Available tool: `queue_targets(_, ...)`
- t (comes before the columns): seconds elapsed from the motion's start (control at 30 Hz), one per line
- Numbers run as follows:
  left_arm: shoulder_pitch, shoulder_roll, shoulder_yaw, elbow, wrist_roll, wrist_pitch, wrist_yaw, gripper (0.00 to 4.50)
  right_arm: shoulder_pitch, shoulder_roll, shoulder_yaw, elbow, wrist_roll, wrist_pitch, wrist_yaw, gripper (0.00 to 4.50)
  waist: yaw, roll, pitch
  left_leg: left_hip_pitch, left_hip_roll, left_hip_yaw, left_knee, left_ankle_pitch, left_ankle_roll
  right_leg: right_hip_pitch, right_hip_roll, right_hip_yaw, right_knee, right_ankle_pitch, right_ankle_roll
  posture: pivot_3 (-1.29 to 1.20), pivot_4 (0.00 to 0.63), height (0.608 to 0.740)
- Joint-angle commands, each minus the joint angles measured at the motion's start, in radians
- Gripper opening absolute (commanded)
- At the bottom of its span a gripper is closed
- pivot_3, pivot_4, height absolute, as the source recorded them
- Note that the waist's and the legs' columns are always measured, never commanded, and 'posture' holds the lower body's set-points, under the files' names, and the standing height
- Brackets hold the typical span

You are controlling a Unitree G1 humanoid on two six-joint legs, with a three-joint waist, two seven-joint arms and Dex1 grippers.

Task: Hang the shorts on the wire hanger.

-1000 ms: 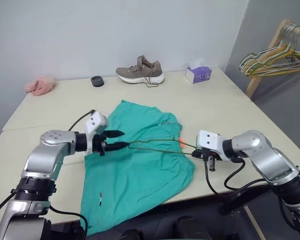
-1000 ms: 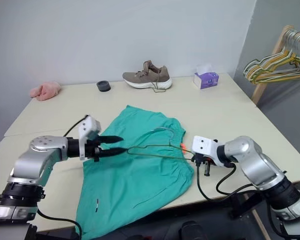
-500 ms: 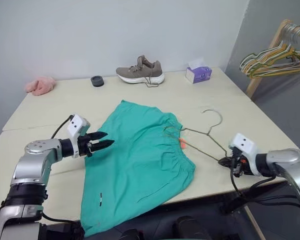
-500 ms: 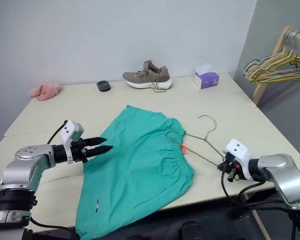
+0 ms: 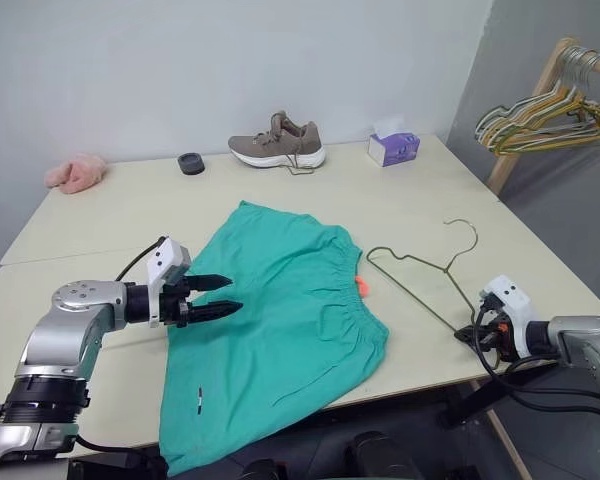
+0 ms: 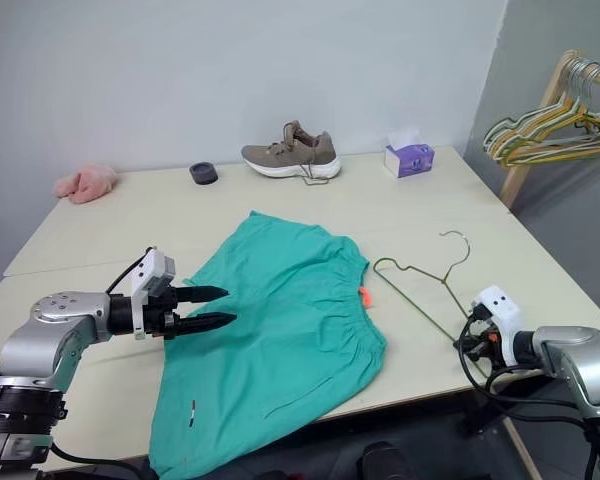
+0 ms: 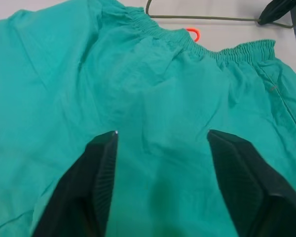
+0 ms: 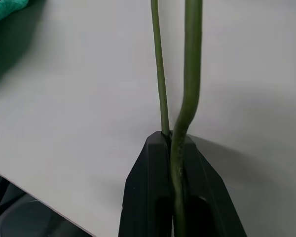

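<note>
No writing can be read anywhere here. The orange tag (image 5: 361, 288) at the waistband of the shorts (image 5: 280, 330) is too small to show any print, and the tiny white mark (image 5: 199, 401) on one leg is only a fleck, not letters I can make out. The purple tissue box (image 5: 393, 149) at the far side of the table (image 5: 110, 210) shows no legible brand, and the shoe (image 5: 277, 144) beside it bears no logo I can read.
</note>
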Motion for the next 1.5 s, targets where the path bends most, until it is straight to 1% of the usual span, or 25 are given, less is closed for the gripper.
queue_targets(0.03,-0.020,0.008,0.021,0.016,0.017,-0.045,0.027,4.49,-0.016,-0.017,-0.002,-0.050,0.044,-0.009,0.023,0.00,0.000,0.000,0.000,0.000,0.000,0.000,0.000,0.000,0.000,0.000,0.000,0.000,0.000,0.000,0.000,-0.25,0.017,0.740)
queue_targets(0.23,-0.041,0.021,0.029,0.075,0.038,-0.085,0.045,4.49,-0.060,-0.024,0.012,-0.097,0.093,0.019,0.025,0.00,-0.001,0.000,0.000,0.000,0.000,0.000,0.000,0.000,0.000,0.000,0.000,0.000,0.000,0.000,0.000,-0.25,0.016,0.740)
queue_targets(0.4,-0.058,0.028,0.028,0.129,0.058,-0.120,0.052,4.49,-0.073,-0.043,0.065,-0.125,0.100,0.006,0.034,0.00,0.004,0.000,0.000,0.000,0.000,-0.001,0.000,0.000,0.000,0.000,0.000,-0.001,0.000,0.000,0.000,-0.24,0.012,0.740)
queue_targets(0.5,-0.052,0.031,0.026,0.138,0.065,-0.134,0.051,4.49,-0.083,-0.043,0.117,-0.134,0.077,-0.019,0.014,0.00,0.002,0.000,0.000,0.000,0.000,0.000,0.000,0.000,0.000,0.000,0.000,0.000,-0.001,0.000,0.000,-0.24,0.012,0.740)
queue_targets(0.63,-0.037,0.029,0.022,0.127,0.067,-0.140,0.051,4.49,-0.107,-0.020,0.149,-0.083,0.042,-0.033,-0.034,0.00,0.002,0.000,0.000,0.000,0.000,0.000,0.000,0.000,0.000,0.000,0.000,0.000,-0.001,0.000,0.000,-0.24,0.013,0.740)
queue_targets(0.73,-0.031,0.025,0.020,0.120,0.069,-0.143,0.052,4.49,-0.134,-0.009,0.148,-0.026,0.038,-0.028,-0.051,0.00,0.004,0.000,0.000,0.000,0.000,-0.001,0.000,0.000,0.000,0.000,0.000,0.000,-0.001,0.000,0.000,-0.23,0.013,0.740)
queue_targets(0.87,-0.036,0.016,0.019,0.117,0.069,-0.151,0.054,4.49,-0.173,0.008,0.146,0.040,0.074,0.019,-0.035,0.00,0.005,0.000,0.000,-0.001,0.000,-0.001,0.000,0.000,0.000,0.000,-0.001,0.000,-0.001,0.000,0.000,-0.23,0.013,0.740)
queue_targets(1.07,-0.065,0.002,0.007,0.117,0.074,-0.158,0.054,4.49,-0.254,0.035,0.198,0.118,0.102,0.107,-0.013,0.00,0.005,0.000,0.000,0.000,0.000,-0.001,0.000,0.000,0.000,0.000,0.000,0.000,0.000,0.000,0.000,-0.23,0.013,0.740)
queue_targets(1.23,-0.076,-0.002,0.007,0.114,0.074,-0.156,0.053,4.49,-0.330,0.113,0.188,0.150,0.163,0.240,-0.029,0.00,0.003,0.000,-0.001,0.000,0.000,-0.001,0.000,0.000,0.000,0.000,0.000,0.000,0.001,0.000,0.000,-0.22,0.013,0.740)
queue_targets(1.37,-0.076,-0.003,0.009,0.113,0.074,-0.158,0.055,4.49,-0.369,0.215,0.128,0.190,0.184,0.354,-0.104,0.00,0.003,-0.001,-0.001,0.000,0.000,-0.001,0.000,0.000,0.000,-0.001,0.000,0.000,0.001,0.000,0.000,-0.21,0.013,0.740)
queue_targets(1.5,-0.076,-0.003,0.010,0.111,0.075,-0.160,0.058,4.49,-0.392,0.315,0.049,0.216,0.168,0.439,-0.206,0.00,0.007,-0.001,-0.001,-0.001,0.000,-0.001,0.000,0.000,0.000,-0.001,-0.001,0.000,0.001,0.000,0.000,-0.21,0.013,0.740)
